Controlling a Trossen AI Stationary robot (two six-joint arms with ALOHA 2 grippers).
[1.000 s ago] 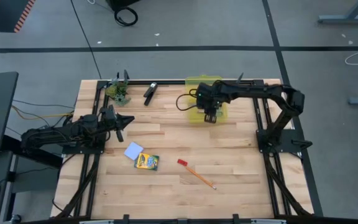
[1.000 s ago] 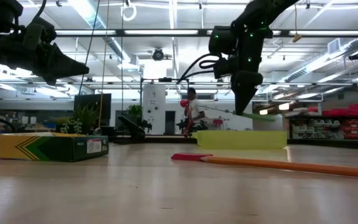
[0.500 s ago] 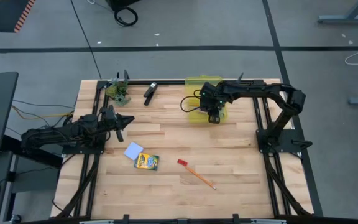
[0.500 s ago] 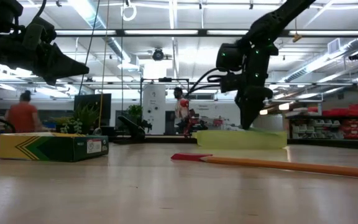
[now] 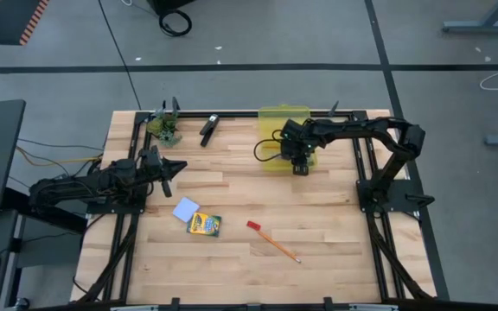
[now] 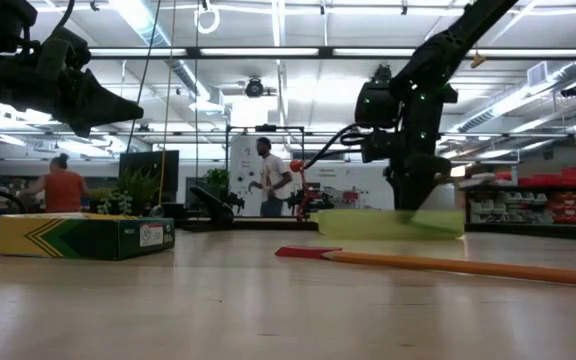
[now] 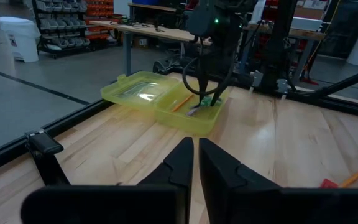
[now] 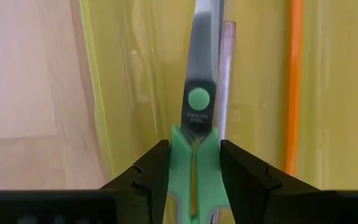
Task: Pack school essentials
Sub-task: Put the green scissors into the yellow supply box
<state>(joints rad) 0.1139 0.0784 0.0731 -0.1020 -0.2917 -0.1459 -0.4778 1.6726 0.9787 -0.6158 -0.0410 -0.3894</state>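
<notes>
My right gripper [image 5: 300,165] reaches down into the open yellow see-through case [image 5: 273,159] at the table's far middle, shut on the green-handled scissors [image 8: 202,74]. An orange pencil [image 8: 293,81] and a purple pen [image 8: 228,68] lie in the case. A light-blue pad [image 5: 185,208], the crayon box [image 5: 204,225], a small red piece [image 5: 253,226] and another orange pencil [image 5: 280,244] lie on the table nearer the front. My left gripper [image 5: 168,166] is shut and empty, held above the table's left side. My right gripper pinches the scissors' green handle part [image 8: 194,146] just behind the pivot, between its two fingers [image 8: 156,167]. The fingers come from above, pointing down into the case. The closed blades [image 8: 202,43] point on past the fingertips, over the case's floor beside the pen.
A black clip-like object [image 5: 208,130] and a small green clump [image 5: 166,130] lie at the far left. The case's lid [image 5: 282,116] lies open toward the far edge. People move in the room behind the table [image 6: 263,180]. Bare wood lies at the front right.
My right gripper has gone down into the yellow case and a little toward the table's right edge, carrying the scissors with it. The scissors, held above the case a second ago, now sit low inside it.
</notes>
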